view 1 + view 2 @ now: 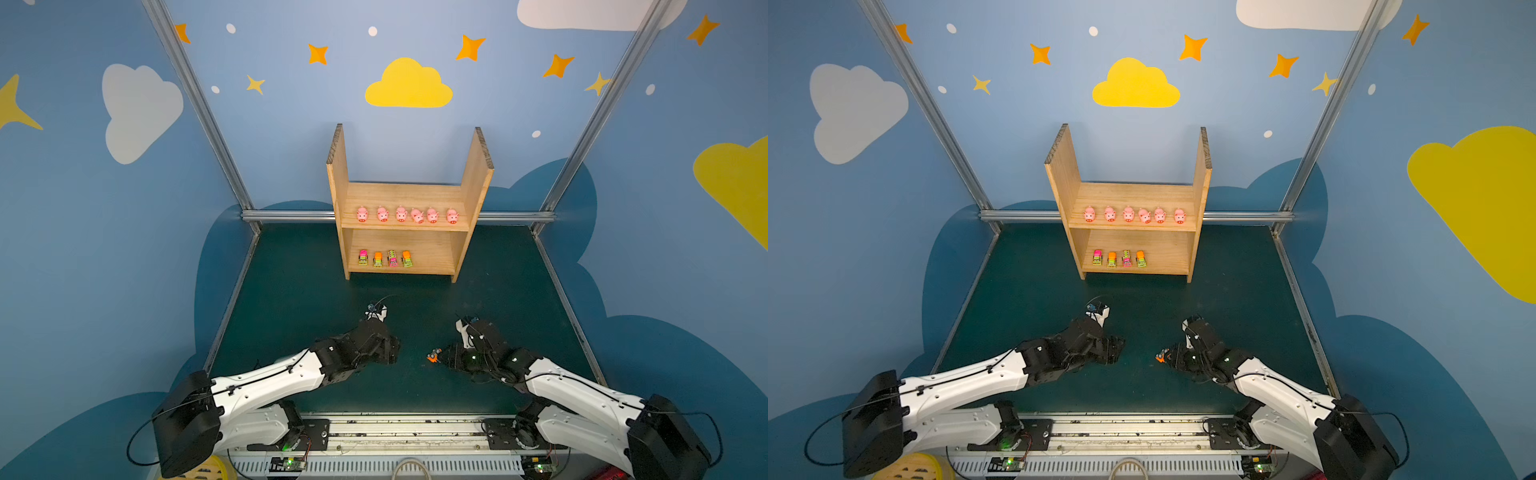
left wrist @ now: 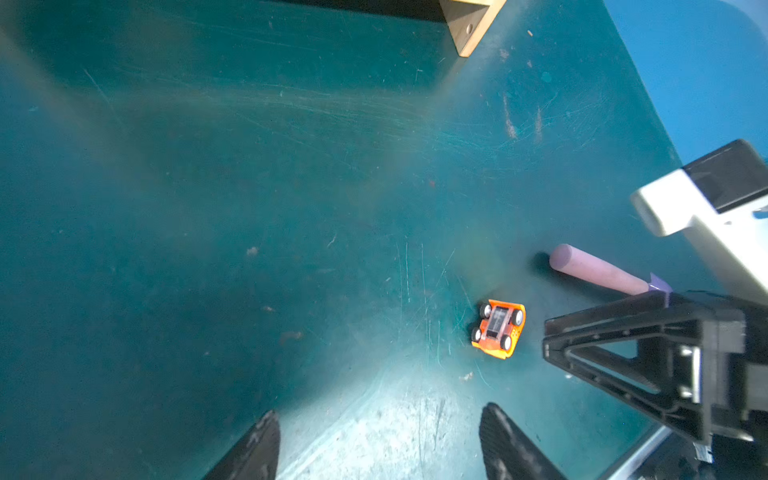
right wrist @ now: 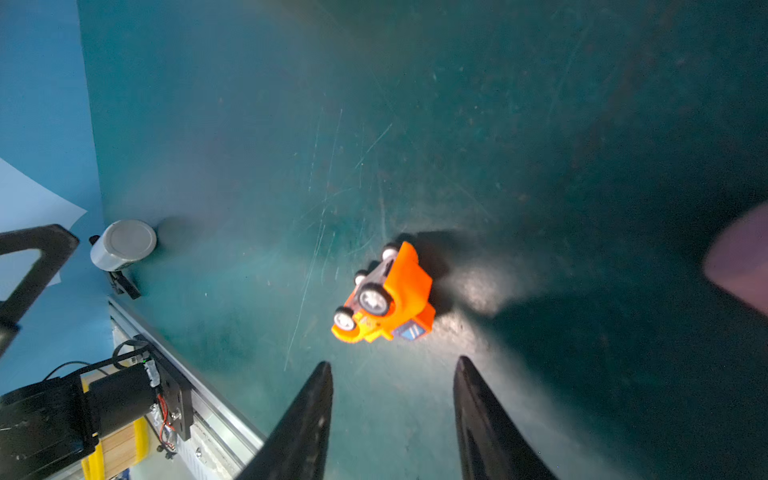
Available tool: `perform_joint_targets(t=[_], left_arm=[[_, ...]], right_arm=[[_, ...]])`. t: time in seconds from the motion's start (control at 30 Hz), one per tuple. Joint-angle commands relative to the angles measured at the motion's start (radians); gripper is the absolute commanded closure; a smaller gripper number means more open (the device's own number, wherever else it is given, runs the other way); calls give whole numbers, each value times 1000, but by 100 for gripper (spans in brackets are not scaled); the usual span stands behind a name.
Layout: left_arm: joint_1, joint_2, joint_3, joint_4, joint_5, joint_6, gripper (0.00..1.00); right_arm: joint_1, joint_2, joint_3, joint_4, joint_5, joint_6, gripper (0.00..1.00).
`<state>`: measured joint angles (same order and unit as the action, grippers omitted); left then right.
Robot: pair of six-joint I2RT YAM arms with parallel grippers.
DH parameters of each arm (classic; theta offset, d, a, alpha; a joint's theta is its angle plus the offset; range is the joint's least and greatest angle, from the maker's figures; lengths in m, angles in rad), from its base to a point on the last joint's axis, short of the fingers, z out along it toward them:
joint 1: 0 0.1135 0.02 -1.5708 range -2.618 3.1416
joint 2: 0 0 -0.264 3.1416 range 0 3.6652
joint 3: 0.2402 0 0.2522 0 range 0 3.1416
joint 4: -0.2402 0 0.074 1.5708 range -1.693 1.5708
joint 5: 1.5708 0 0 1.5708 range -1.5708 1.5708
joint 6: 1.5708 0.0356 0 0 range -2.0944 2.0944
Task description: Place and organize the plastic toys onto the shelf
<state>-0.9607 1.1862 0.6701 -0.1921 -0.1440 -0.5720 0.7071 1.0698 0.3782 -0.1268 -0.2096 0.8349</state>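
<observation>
Orange car on side, underside toward left tool, long axis toward right tool; both spread, empty.

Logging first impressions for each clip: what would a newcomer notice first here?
A light pine wooden shelf stands at the back of the dark green table, with six pink toy pigs lined up on its upper board and four bright toy vehicles on the lower one. Nearer the front, a tiny orange toy car lies overturned on the table.
</observation>
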Motion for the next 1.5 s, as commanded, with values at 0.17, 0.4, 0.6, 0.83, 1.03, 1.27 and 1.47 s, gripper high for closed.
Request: perform_joint_targets(t=[0.17,0.4,0.6,0.83,1.03,1.27,1.47], left_arm=[[0,32,49,-35,-24,36,23],[5,46,48,-38,-33,40,22],[10,32,23,-37,-37,40,22],[26,-20,-28,-31,-43,35,22],[49,-75,-82,-20,-39,26,22],[79,-146,-131,-21,-32,20,22],[99,-192,-163,-15,-26,20,20]], right_arm=[[-35,117,-10,152,-68,11,54],[-47,196,29,171,-85,-6,56],[-48,249,79,159,-95,-19,66],[-48,317,153,95,-70,-39,69],[-41,385,216,72,-68,-48,69],[-13,432,315,-13,-31,-74,65],[41,444,380,-109,68,-106,57]])
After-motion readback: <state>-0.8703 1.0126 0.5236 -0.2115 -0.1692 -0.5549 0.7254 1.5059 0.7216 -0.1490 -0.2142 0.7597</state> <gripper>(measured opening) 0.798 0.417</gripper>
